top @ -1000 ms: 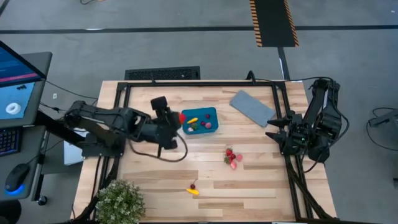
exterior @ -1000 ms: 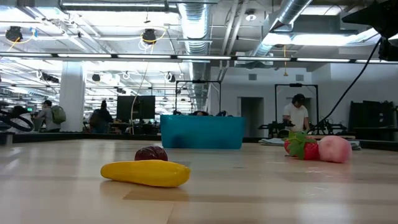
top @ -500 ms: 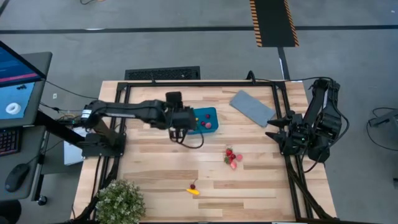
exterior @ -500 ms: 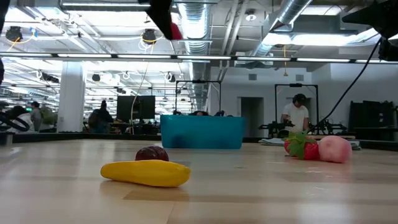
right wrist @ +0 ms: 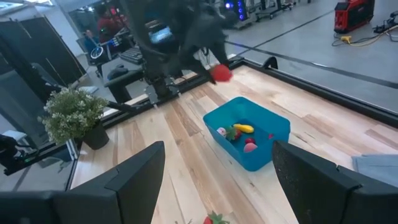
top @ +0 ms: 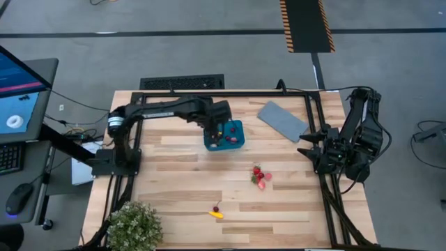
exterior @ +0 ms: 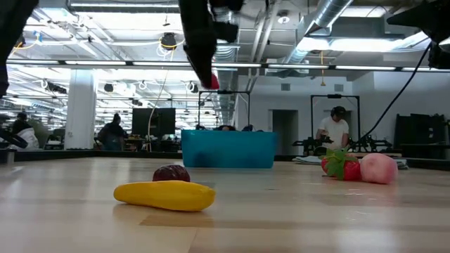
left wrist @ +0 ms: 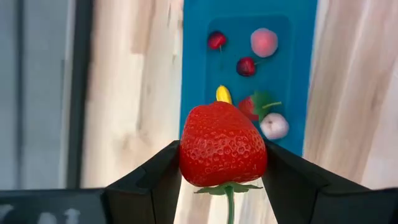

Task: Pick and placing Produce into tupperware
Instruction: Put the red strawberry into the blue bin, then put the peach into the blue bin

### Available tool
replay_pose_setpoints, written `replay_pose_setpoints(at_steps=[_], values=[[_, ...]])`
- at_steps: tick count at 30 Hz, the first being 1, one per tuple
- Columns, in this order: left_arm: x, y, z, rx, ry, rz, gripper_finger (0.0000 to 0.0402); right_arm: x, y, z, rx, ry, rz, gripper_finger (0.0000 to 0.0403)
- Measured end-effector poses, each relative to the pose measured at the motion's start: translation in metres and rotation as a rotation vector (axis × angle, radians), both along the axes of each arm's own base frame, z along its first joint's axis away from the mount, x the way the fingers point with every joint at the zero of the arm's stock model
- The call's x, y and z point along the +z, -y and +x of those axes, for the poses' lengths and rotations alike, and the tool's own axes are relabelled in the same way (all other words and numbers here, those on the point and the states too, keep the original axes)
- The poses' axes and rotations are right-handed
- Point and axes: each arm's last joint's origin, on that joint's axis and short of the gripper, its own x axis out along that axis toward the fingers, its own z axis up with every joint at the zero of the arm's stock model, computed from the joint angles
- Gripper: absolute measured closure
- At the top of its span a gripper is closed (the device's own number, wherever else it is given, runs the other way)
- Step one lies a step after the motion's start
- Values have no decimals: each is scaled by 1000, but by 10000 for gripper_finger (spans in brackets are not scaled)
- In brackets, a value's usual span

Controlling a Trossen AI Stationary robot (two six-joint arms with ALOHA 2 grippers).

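My left gripper [top: 220,130] is shut on a red strawberry [left wrist: 222,146] and hangs over the left end of the teal tupperware [top: 241,137]. The strawberry also shows in the low view [exterior: 209,81] and the right wrist view [right wrist: 221,73]. The tupperware [left wrist: 193,62] holds several pieces: cherries, a pink piece, a yellow piece [left wrist: 223,93] and a strawberry. Loose strawberries [top: 259,176], a yellow piece [top: 217,215] and a cherry [top: 216,208] lie on the table. My right gripper [top: 302,144] is open and empty at the table's right edge. My left gripper pinches the strawberry by its two opposite sides [left wrist: 186,155] between its two fingers. The fingers come from above, pointing down. The strawberry's green stem end [left wrist: 227,190] faces the wrist and its tip points down at the tupperware. It hangs clear above the container.
A flat grey cloth [top: 281,120] lies at the far right of the table. A leafy green plant [top: 134,226] stands at the near left corner. A black frame [top: 223,93] runs round the table's edge. People show in the room beyond.
My left gripper has carried the strawberry toward the table's right edge, from beside the tupperware's left end to above it, staying shut on it. The arm has stretched out along the far side.
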Motion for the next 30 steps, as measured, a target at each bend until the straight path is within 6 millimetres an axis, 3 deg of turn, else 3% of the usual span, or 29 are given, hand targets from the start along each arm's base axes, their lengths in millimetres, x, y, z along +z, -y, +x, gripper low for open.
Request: replay_pose_setpoints(at_steps=[8,16,21,30], values=[[-43,-13,30,-10,23,-113,219,0,0,0,1,-1,1,85],[-76,-31,35,40,-65,-178,216,1,-2,1,3,5,24,85],[-76,-33,35,44,-56,-192,188,1,-2,1,4,6,24,85],[-75,-41,26,86,-128,-188,92,1,-2,1,8,1,8,85]])
